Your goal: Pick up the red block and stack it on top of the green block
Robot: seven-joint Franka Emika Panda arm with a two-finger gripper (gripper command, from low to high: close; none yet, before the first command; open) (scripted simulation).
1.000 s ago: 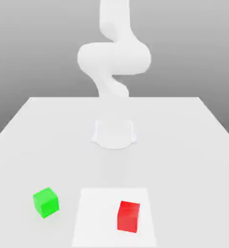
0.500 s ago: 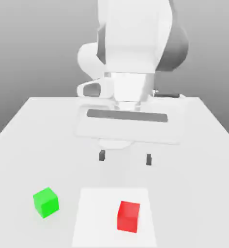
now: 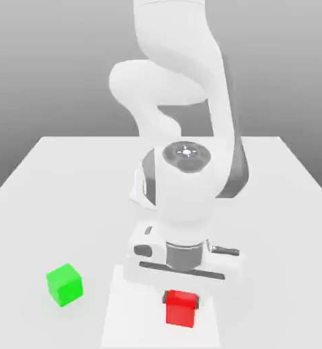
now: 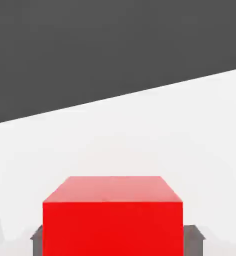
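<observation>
End effector (image 3: pixel 181 300) of mine is clamped on the red block (image 3: pixel 181 309) over the white patch (image 3: pixel 127 310), and an off-centre lift could tilt it, spoiling its landing on the green block (image 3: pixel 65 285).

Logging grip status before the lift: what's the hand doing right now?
Hand: closed on the red block, one fingertip against each side.
</observation>
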